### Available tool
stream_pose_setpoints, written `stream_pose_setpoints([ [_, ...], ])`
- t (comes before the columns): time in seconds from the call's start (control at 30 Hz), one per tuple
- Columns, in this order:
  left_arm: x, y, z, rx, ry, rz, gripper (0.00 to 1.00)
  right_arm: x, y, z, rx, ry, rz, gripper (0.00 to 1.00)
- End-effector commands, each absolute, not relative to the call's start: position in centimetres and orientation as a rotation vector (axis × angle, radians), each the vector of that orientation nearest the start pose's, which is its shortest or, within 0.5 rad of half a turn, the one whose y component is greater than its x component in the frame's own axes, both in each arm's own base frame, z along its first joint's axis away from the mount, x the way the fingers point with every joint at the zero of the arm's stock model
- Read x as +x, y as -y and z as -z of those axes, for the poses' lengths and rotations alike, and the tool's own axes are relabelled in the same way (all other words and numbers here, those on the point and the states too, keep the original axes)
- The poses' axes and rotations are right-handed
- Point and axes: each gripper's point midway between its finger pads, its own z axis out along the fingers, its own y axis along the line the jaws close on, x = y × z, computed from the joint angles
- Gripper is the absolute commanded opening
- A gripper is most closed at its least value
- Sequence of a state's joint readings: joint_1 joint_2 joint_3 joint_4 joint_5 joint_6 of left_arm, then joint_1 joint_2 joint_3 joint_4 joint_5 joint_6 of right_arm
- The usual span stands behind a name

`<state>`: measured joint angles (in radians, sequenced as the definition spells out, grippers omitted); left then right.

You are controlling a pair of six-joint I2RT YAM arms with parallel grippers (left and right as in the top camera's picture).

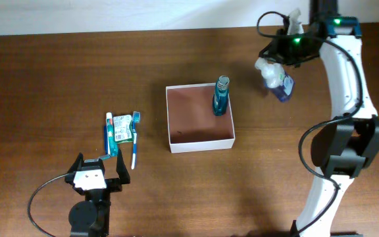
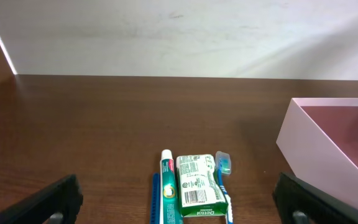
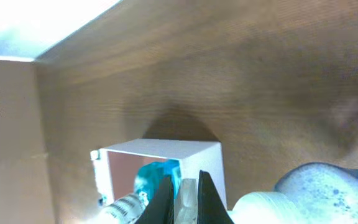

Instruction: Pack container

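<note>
At the middle of the bench [image 1: 58, 79] sits the container [image 1: 199, 138], a shallow square box with white walls and a reddish-brown floor. A teal bottle [image 1: 221, 96] stands upright inside it, in the far right corner, close against the walls. The rest of the floor is bare.

Up and to the right of the container, the right tool [image 3: 182, 190] hangs above the bench with its fingers drawn close together on a white-and-blue bottle [image 1: 276, 79]. In the right wrist view a pale part of that bottle shows between the narrow fingers, and its rounded body bulges at the lower right. The container and the teal bottle lie beyond the fingertips in that view.

Left of the container, well apart from it, a small group lies flat on the bench: a toothpaste tube [image 2: 168, 186], a green box [image 2: 197, 186] and a blue toothbrush [image 2: 224, 180], side by side and touching or nearly so.

Just near them is the left tool [image 1: 99, 166], its fingers spread wide and holding nothing.
</note>
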<state>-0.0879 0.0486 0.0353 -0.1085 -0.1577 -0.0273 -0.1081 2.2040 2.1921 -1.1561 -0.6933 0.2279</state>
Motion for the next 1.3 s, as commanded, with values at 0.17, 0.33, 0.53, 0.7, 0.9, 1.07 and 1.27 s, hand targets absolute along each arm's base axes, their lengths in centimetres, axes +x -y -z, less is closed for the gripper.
stream_pose_setpoints([
  [0.17, 24.6, -0.7, -15.0, -0.076, -1.695, -0.053, 1.00, 49.9, -5.5, -28.6, -0.154, -2.233, -1.297, 0.04],
  [0.33, 24.6, -0.7, -15.0, -0.076, -1.695, -0.053, 1.00, 49.4, -3.0, -30.2, -0.171, -2.124, -1.363, 0.04],
  [0.53, 24.6, -0.7, -15.0, -0.076, -1.695, -0.053, 1.00, 48.5, -1.9, -32.5, -0.282, -1.945, -1.466, 0.04],
  [0.7, 24.6, -0.7, -15.0, -0.076, -1.695, -0.053, 1.00, 48.4, -1.8, -32.2, -0.291, -1.918, -1.497, 0.04],
  [0.9, 24.6, -0.7, -15.0, -0.076, -1.695, -0.053, 1.00, 48.2, -2.0, -31.4, -0.312, -1.868, -1.555, 0.04],
  [1.07, 24.6, -0.7, -15.0, -0.076, -1.695, -0.053, 1.00, 48.2, -2.0, -28.9, -0.263, -1.894, -1.596, 0.04],
  [1.27, 24.6, -0.7, -15.0, -0.076, -1.695, -0.053, 1.00, 47.8, -2.1, -26.8, -0.214, -1.901, -1.658, 0.04],
])
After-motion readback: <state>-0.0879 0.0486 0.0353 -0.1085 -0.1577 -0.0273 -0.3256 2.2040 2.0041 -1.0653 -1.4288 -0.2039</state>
